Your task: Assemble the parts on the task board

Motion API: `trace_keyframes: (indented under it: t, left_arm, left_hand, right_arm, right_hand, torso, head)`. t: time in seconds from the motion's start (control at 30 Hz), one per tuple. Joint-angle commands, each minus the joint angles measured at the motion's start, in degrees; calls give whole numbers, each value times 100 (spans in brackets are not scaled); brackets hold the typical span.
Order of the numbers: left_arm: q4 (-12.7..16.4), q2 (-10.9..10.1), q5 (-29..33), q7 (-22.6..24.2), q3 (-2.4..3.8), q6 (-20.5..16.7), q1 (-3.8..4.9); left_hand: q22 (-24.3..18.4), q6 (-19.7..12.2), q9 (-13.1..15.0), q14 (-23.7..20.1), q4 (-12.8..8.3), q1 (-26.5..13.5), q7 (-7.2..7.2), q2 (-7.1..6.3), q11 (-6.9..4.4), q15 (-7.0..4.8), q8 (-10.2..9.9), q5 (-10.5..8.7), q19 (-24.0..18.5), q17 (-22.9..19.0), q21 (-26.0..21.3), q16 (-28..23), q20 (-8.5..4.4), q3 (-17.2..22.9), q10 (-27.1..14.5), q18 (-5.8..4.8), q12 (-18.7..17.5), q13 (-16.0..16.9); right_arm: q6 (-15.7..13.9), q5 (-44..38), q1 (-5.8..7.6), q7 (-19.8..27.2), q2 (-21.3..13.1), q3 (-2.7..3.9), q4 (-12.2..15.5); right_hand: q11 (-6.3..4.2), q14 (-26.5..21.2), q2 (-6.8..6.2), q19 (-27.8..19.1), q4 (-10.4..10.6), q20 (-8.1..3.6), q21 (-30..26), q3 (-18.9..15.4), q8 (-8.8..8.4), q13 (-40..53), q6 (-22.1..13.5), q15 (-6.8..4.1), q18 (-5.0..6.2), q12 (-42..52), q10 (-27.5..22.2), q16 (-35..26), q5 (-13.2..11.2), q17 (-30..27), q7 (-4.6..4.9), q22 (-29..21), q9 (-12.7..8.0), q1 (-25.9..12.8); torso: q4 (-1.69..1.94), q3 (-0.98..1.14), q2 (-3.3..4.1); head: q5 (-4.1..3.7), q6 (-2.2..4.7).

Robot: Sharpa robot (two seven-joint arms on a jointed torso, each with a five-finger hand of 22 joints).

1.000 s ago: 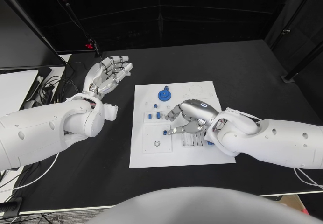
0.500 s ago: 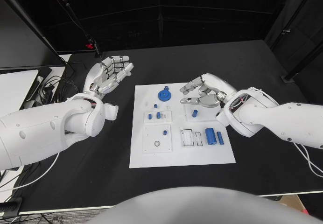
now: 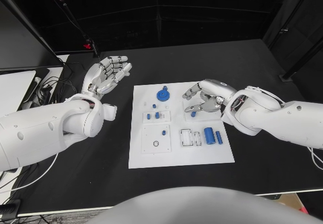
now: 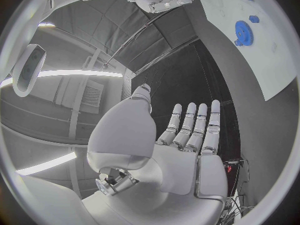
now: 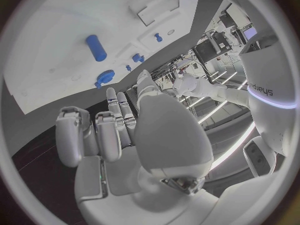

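The right hand [image 3: 208, 95] hovers with loosely curled, empty fingers above a small blue peg [image 3: 193, 113] on the task board [image 3: 180, 158]; lowering off-centre could knock it over. The left hand [image 3: 108, 72] rests spread open, well apart

The silver many-fingered right hand [image 3: 207, 97] covers part of the flat white task board [image 3: 176, 156], so whether its curled fingers touch the small blue cylindrical peg [image 3: 193, 113] is unclear.

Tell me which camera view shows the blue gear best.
The head view: the blue gear lies flat near the task board's far edge, seen whole from above. The left wrist view shows it at the rim, slanted; the right wrist view shows it small and edge-on.
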Motion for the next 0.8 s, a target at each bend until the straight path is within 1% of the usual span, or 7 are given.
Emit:
trace_keyframes:
  t: [0.03, 0.1, 0.23, 0.4, 0.5, 0.57, 0.8]
  left_arm:
    - [9, -7, 2, 742, 5, 32, 7]
    - [9, -9, 2, 742, 5, 32, 7]
    - [11, -11, 2, 739, 5, 37, 7]
    - [14, -16, 2, 738, 5, 35, 6]
    - [15, -20, 2, 738, 5, 34, 6]
    - [17, -21, 2, 739, 5, 35, 6]
    - [15, -24, 2, 740, 5, 36, 6]
  left_hand:
    - [-7, -38, -5, 16, -14, -2, 868, 43, 12, -7, 20, 22, 28, -5, 30, 21, 17, 2, -40, -48, 19, -5]
    - [-7, -38, -5, 16, -14, -2, 868, 43, 12, -7, 20, 22, 28, -5, 30, 21, 17, 2, -40, -48, 19, -5]
    - [-7, -38, -5, 16, -14, -2, 868, 43, 12, -7, 20, 22, 28, -5, 30, 21, 17, 2, -40, -48, 19, -5]
    - [-8, -39, -6, 16, -15, -1, 868, 48, 12, -7, 23, 22, 28, -9, 30, 24, 17, 1, -41, -48, 23, -7]
    - [-8, -39, -6, 16, -15, -1, 868, 48, 12, -7, 23, 22, 28, -9, 30, 24, 17, 1, -41, -48, 23, -7]
    - [-8, -39, -6, 16, -15, -1, 868, 48, 12, -7, 23, 22, 28, -9, 30, 24, 17, 1, -41, -48, 23, -7]
    - [-8, -39, -6, 16, -15, -1, 868, 48, 12, -7, 23, 22, 28, -9, 30, 24, 17, 1, -41, -48, 23, -7]
  right_arm:
    - [517, -773, 6, -635, -3, 0, 29]
    - [590, -890, 4, -744, 2, -1, 31]
    - [766, -1122, -2, -1011, 31, -1, 30]
    - [903, -1309, -7, -1213, 70, -2, 18]
    - [991, -1391, -9, -1328, 104, -2, 12]
    - [1036, -1426, -10, -1396, 124, -2, 15]
    - [1179, -1499, -14, -1570, 208, -2, 15]
  right_hand:
    - [-10, 407, -95, 245, 26, -28, -32, 27, 77, 13, 65, -29, 54, 65, 50, -27, 15, 494, 0, 1223, 22, -54]
    - [-21, 403, -134, 244, 26, -34, -36, 48, 104, 14, 117, -39, 55, 103, 99, -35, 14, 470, 13, 1222, 30, -95]
    - [-29, 397, -211, 236, 22, -43, -52, 70, 67, 6, 53, -48, 59, 124, 117, -47, 14, 438, 15, 1215, 12, -131]
    - [-38, 396, -226, 235, 14, -51, -56, 115, 103, 5, 124, -57, 60, 155, 172, -49, 12, 429, 22, 1214, 24, -76]
    - [-54, 398, -181, 238, 1, -62, -52, 163, 141, 5, 205, -67, 59, 186, 244, -46, 11, 429, 7, 1215, 35, -1]
    - [-73, 403, -119, 247, -12, -72, -36, 206, 167, 6, 264, -82, 55, 213, 312, -37, 10, 448, -15, 1222, 42, 72]
    - [-148, 410, 13, 251, -19, -126, -31, 249, 270, 3, 515, -144, 53, 295, 612, -22, 8, 470, -88, 1226, 67, 221]
  torso:
    - [5, -1, -1]
    - [3, -3, -2]
    - [12, 1, -1]
    - [9, -2, -4]
    - [8, -3, -7]
    - [14, 4, -2]
    - [10, 2, 1]
  head:
    - [-12, -1]
    - [-11, -1]
    - [-14, -1]
    - [-15, -1]
    - [-12, -1]
    - [-17, -1]
    - [-20, -1]
